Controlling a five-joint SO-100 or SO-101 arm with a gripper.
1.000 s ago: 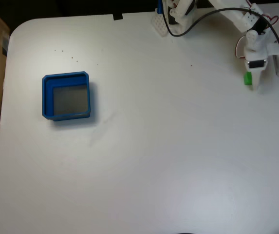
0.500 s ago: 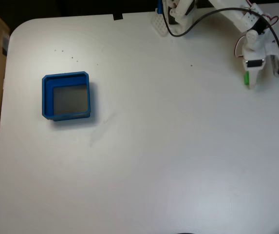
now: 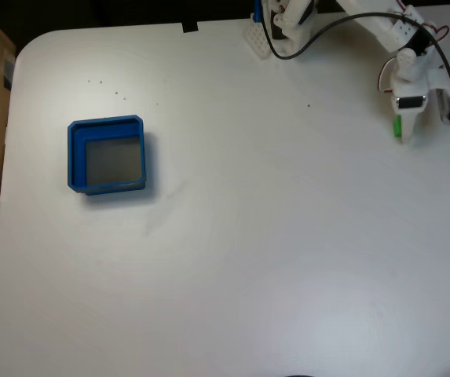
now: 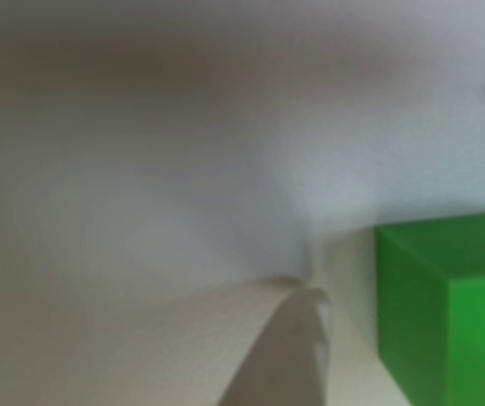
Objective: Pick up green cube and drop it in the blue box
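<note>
Cube count: one green cube [image 3: 397, 126] beside the gripper [image 3: 407, 133], jaw state unclear; one blue box [image 3: 107, 155] far left, open table [image 3: 248, 251] between.

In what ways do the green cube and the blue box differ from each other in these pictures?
Colour: the green cube is bright green; the blue box is blue with a grey floor.
Size: the cube is much smaller than the box.
Shape: the cube is a solid block; the box is a shallow open tray with raised walls.
Place: in the fixed view the cube lies far right beside the gripper; the box sits far left, alone.
Both rest on the white table.
</note>
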